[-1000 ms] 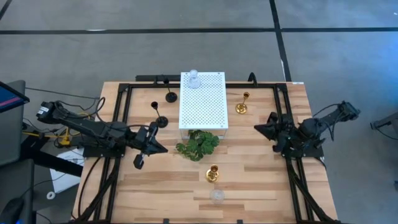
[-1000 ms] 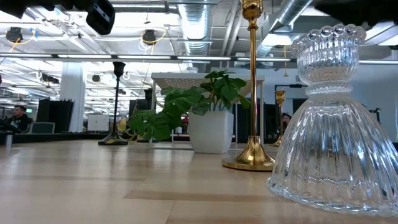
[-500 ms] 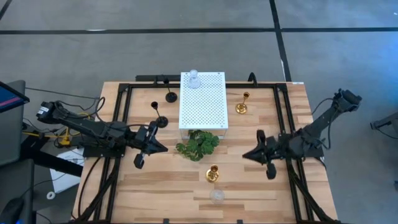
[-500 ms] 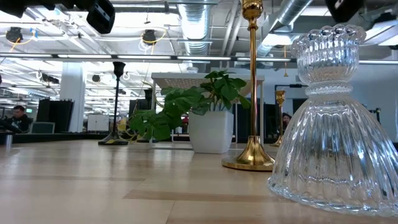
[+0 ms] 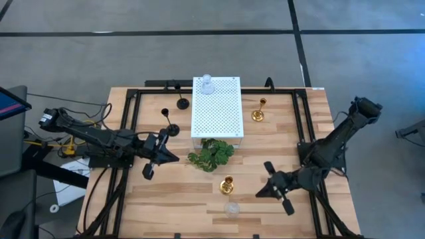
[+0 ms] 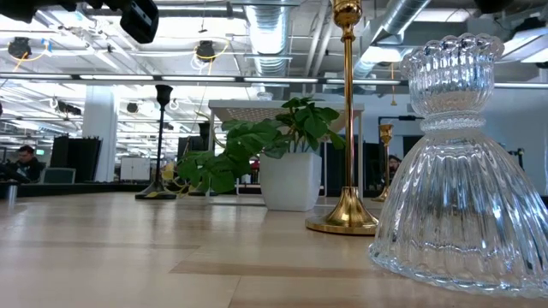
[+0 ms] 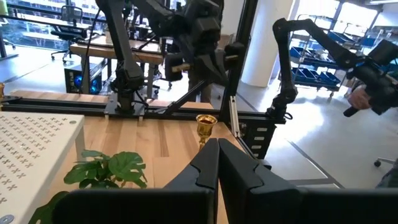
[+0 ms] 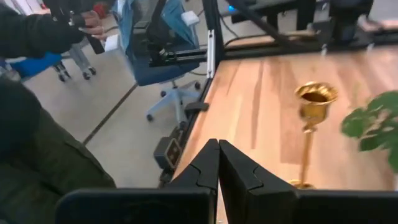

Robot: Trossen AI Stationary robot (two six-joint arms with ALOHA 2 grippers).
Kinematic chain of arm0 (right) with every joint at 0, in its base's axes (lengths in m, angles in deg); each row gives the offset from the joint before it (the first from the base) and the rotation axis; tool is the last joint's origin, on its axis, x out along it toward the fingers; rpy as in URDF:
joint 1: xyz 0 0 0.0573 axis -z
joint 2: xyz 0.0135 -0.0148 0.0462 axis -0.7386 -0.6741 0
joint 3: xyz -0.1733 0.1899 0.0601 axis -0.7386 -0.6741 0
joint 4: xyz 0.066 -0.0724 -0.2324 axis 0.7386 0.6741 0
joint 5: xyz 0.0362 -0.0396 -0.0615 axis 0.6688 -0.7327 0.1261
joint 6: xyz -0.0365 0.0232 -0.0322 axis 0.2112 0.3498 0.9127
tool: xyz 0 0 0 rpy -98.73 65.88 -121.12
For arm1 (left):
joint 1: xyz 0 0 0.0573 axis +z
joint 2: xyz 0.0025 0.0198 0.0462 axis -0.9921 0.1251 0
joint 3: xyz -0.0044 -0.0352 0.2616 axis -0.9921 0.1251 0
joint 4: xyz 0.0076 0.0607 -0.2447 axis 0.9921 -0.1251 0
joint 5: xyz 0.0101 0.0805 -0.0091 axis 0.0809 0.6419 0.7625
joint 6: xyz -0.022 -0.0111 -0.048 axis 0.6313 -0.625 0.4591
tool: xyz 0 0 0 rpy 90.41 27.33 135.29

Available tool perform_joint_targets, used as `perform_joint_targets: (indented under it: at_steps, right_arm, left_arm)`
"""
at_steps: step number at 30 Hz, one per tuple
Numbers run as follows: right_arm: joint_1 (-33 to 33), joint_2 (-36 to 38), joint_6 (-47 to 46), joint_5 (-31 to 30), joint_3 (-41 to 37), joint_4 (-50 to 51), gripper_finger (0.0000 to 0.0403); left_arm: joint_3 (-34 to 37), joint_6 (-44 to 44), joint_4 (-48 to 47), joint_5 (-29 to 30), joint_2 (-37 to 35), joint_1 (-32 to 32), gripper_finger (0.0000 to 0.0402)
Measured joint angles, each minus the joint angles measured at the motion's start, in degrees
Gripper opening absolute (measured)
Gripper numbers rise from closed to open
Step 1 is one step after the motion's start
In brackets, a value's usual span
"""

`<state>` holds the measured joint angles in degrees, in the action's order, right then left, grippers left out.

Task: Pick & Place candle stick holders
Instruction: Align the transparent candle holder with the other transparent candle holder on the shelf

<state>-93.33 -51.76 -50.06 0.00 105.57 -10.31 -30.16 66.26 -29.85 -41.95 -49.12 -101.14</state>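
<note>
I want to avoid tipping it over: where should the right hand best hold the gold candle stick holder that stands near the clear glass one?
Probably the thin stem of the gold holder, below its cup. It stands upright, so come level from the right hand side, fingers opened first.

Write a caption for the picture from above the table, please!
Right gripper, shut, nears a gold holder; left gripper waits, shut.

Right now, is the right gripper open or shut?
Shut: the right gripper shows its two dark fingers pressed together, holding nothing.
</note>
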Motion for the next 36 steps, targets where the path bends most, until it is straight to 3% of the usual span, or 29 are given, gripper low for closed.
perform_joint_targets:
  at_steps: [5, 15, 27, 36]
  right_arm:
    - [1.02, -4.10, -3.56, 4.02, 2.15, -0.24, 0.0000]
    - [2.80, -14.58, 2.95, 6.23, 7.18, 0.84, 0.0000]
    - [6.21, -25.44, 4.37, 12.62, 15.64, 5.78, 0.0003]
    - [6.51, -30.32, 7.47, 17.07, 20.82, 13.42, 0.0079]
  left_arm:
    - [0.00, 0.68, 0.62, 0.14, 0.00, 0.00, 0.0007]
    - [0.00, 9.72, 1.46, 1.10, 0.00, 0.00, 0.0007]
    - [0.00, 10.27, 1.58, 3.59, 0.00, 0.00, 0.0008]
    - [0.00, 10.27, 1.55, 3.57, 0.00, 0.01, 0.0008]
